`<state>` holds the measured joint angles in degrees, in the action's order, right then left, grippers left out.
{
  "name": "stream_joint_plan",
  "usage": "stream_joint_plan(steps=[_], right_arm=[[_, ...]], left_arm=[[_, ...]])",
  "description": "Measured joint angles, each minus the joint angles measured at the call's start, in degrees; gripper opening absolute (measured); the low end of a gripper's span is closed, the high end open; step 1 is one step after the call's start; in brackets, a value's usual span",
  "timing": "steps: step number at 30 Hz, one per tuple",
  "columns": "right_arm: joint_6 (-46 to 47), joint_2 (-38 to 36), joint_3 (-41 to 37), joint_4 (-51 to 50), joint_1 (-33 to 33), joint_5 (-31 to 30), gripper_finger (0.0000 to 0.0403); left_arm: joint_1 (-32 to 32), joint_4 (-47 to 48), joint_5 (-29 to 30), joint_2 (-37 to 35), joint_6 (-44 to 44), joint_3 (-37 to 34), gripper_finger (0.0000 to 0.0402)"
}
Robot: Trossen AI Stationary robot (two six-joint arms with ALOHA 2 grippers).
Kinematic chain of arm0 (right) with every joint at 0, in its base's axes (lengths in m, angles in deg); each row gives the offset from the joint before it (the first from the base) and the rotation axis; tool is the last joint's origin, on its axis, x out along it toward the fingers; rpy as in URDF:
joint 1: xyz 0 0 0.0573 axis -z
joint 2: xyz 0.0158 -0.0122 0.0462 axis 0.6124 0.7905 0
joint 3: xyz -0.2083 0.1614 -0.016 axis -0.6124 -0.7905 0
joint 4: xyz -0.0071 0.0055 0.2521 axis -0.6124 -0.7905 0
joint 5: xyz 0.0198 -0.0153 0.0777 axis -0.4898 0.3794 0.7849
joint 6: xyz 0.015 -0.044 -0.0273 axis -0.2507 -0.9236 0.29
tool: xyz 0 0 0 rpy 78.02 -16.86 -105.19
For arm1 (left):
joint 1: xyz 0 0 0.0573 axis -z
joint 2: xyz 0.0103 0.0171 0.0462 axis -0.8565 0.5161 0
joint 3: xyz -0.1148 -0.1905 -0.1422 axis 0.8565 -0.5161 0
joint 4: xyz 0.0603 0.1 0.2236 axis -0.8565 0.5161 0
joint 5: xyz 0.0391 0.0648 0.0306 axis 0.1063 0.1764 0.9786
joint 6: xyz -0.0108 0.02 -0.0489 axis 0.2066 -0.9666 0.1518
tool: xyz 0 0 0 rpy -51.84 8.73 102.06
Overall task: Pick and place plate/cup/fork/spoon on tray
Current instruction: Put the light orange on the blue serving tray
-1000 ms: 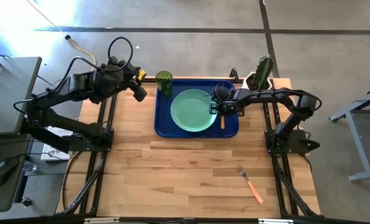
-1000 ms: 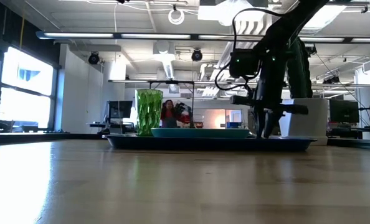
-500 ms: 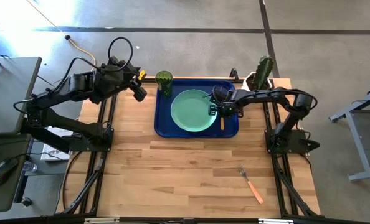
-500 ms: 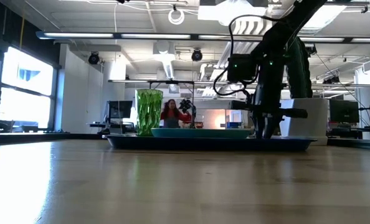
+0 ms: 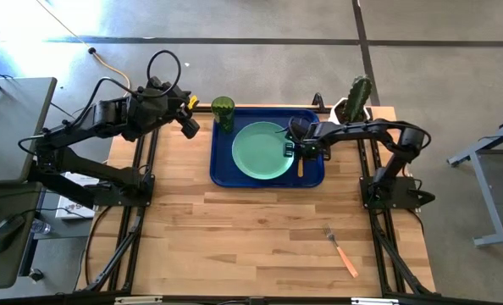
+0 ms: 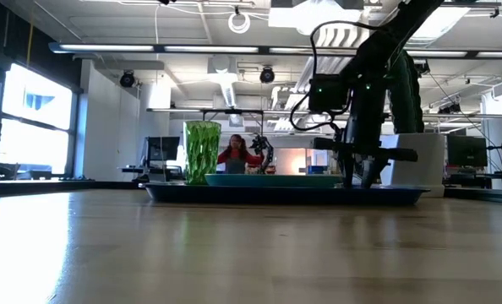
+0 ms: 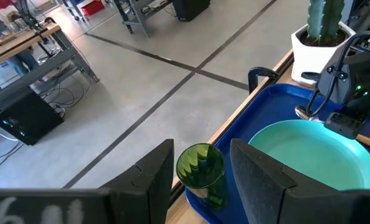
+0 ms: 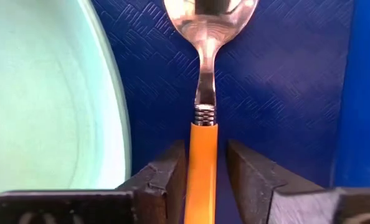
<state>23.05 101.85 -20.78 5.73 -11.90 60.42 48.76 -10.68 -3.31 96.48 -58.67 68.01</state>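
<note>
Dark right gripper (image 8: 202, 177) low over tray (image 8: 284, 93), jaws straddling spoon (image 8: 203, 93)

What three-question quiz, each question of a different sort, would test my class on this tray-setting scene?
1. True or false: the fork already lies on the tray.
2. Which item lies between the right end effector's fingers? A) cup B) spoon C) plate
3. Fill in: the cup stands at the tray's ____ corner nearest the left end effector.

Key
1. False; it lies on the bare table.
2. B, the spoon, resting on the tray beside the plate, fingers parted.
3. Back.
</note>
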Motion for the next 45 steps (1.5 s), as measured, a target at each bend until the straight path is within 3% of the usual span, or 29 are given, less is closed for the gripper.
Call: stream_joint_plan(steps=[13, 20, 31, 34, 40, 45], right_arm=[[0.0, -3.0, -0.1, -1.9, 0.0, -1.2, 0.0113], [-0.2, -3.6, -0.1, -2.3, -0.5, 2.2, 0.0114], [4.7, -12.1, -0.1, -4.7, -7.7, 2.7, 0.0114], [6.0, -14.6, 0.0, -4.3, -10.5, 4.0, 0.0114], [6.4, -18.4, 0.0, -4.0, -16.9, 8.8, 0.0114], [12.5, -20.4, 0.0, -4.0, -24.4, 9.2, 0.0114]], left_arm=[[0.0, 0.0, 0.0, 0.0, 0.0, 0.0, 0.0147], [0.0, 0.0, 0.0, 0.0, 0.0, 0.0, 0.0147], [0.0, 0.0, -0.4, 0.0, 0.0, 0.0, 0.0147], [0.0, 0.0, -3.0, 0.0, 0.2, 0.0, 0.0147], [0.1, 0.0, -13.7, 0.0, 1.5, 0.0, 0.0147], [0.1, 0.4, -19.6, 0.0, 1.5, 0.0, 0.0147]])
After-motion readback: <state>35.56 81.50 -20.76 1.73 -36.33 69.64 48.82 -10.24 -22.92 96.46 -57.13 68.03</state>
